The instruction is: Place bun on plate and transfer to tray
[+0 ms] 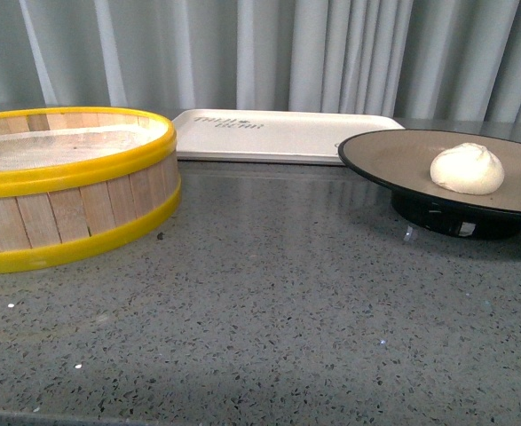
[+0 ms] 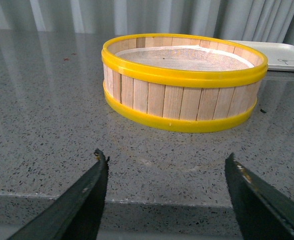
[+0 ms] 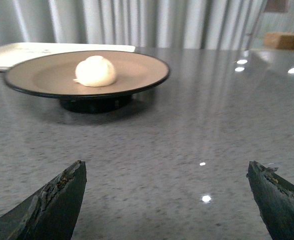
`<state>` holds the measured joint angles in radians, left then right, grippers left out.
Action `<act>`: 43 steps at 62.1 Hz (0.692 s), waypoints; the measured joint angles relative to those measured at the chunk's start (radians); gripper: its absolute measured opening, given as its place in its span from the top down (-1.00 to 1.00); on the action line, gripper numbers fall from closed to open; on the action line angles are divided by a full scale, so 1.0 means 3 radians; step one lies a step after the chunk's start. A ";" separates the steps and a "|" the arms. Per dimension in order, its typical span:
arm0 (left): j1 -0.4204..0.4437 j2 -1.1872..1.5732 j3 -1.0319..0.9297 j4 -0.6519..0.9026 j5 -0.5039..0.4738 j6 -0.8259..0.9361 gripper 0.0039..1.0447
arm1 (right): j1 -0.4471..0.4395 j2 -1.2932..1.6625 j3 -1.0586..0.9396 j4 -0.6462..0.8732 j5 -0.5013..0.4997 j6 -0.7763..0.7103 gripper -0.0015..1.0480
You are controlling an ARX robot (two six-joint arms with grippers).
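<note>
The white bun (image 1: pixel 467 168) lies on the tan plate (image 1: pixel 393 157) with a black rim, at the right of the grey table. It also shows in the right wrist view (image 3: pixel 95 71), on the plate (image 3: pixel 46 76). The cream-white tray (image 1: pixel 278 133) lies flat behind, at the back middle; its corner shows in the left wrist view (image 2: pixel 287 54) and in the right wrist view (image 3: pixel 31 51). My left gripper (image 2: pixel 167 162) is open and empty, low over the table's near edge, well short of the steamer basket. My right gripper (image 3: pixel 167 170) is open and empty, short of the plate. Neither arm shows in the front view.
A round wooden steamer basket (image 1: pixel 65 186) with yellow rims stands at the left, lined with white cloth; it also shows in the left wrist view (image 2: pixel 182 82). Grey curtains hang behind the table. A brown box (image 3: pixel 282 39) stands far off.
</note>
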<state>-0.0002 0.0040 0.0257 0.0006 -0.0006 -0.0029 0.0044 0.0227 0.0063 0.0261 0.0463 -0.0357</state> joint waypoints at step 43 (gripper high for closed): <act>0.0000 0.0000 0.0000 0.0000 0.0001 0.0001 -0.88 | -0.0783 0.3572 0.2076 0.0724 -0.1977 0.3726 -0.84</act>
<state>-0.0002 0.0040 0.0257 0.0006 -0.0002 -0.0025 -0.2306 1.0943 0.6292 0.2432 -0.5468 1.0821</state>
